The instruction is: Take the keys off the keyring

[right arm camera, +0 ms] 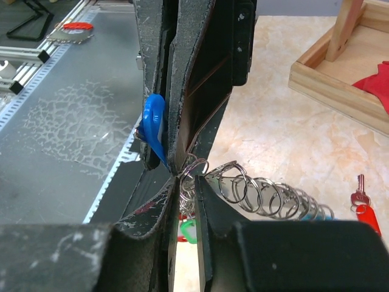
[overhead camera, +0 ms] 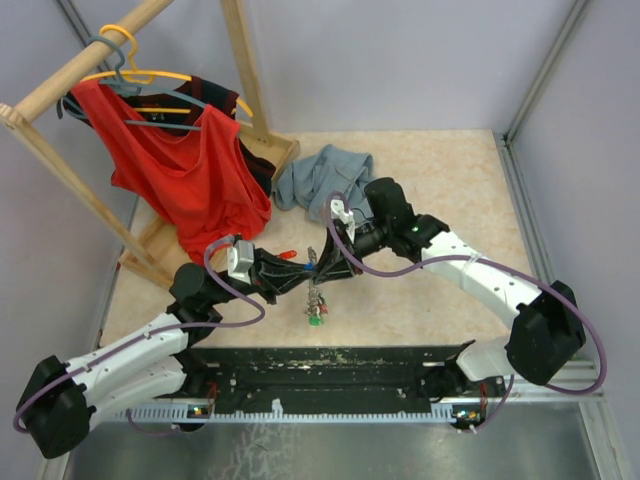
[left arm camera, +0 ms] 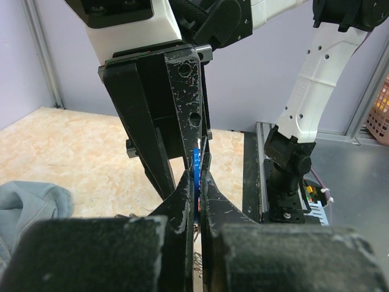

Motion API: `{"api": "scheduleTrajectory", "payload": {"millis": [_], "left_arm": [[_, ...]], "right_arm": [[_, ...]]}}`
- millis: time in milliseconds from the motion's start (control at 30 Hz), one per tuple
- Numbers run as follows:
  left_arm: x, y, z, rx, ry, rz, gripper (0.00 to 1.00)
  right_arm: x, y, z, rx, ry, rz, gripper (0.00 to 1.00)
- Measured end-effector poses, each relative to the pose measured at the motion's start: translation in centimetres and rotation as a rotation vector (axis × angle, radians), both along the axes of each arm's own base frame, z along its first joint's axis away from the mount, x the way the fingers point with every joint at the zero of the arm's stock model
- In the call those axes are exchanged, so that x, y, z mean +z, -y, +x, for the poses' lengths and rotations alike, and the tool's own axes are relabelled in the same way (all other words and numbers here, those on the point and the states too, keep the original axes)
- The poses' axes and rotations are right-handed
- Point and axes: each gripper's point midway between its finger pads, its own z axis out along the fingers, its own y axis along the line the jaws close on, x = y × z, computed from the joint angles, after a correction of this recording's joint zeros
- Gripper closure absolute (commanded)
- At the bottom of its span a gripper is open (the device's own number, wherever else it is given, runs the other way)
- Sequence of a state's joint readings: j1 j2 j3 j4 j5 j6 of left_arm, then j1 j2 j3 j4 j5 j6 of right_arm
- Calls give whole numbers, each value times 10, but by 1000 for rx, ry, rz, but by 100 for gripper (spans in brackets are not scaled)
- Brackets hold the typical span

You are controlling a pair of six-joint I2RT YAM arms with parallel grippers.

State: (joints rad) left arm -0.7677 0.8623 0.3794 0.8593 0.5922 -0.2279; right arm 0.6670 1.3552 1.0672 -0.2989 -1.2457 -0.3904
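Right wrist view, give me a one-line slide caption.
Left gripper pinches the blue key tip-to-tip with the right gripper; the ring chain trails toward a red key lying on the table.

The top view looks steeply down from above and behind the arm bases at its lower edge, far enough off to hold the whole table (overhead camera: 450, 190). Each wrist view peers along its own fingers (left arm camera: 182, 213) at very close range, the two facing each other; all three share the blue key head (left arm camera: 197, 170) near mid-frame
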Motion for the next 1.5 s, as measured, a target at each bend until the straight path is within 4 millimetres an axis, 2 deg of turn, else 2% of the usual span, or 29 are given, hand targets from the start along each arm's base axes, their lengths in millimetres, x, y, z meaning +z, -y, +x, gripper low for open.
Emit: {"api": "scheduleTrajectory", "payload": {"millis": [567,1033,1167,1500], "left_arm": [[-1,0,0,-1,-5,1,100],[0,1,0,-6,-5,-3,100],[0,2,0,-9,-6,-4,100],[-1,3,0,-17,-11,-4,100]], "right_arm": [[-5,-4,9,-61,13,-32,83],[-6,1,-3,11,23,-10,82],[-7,2,-5,26,30,-6,90],[-8,3,-8,34,25,-9,91]]}}
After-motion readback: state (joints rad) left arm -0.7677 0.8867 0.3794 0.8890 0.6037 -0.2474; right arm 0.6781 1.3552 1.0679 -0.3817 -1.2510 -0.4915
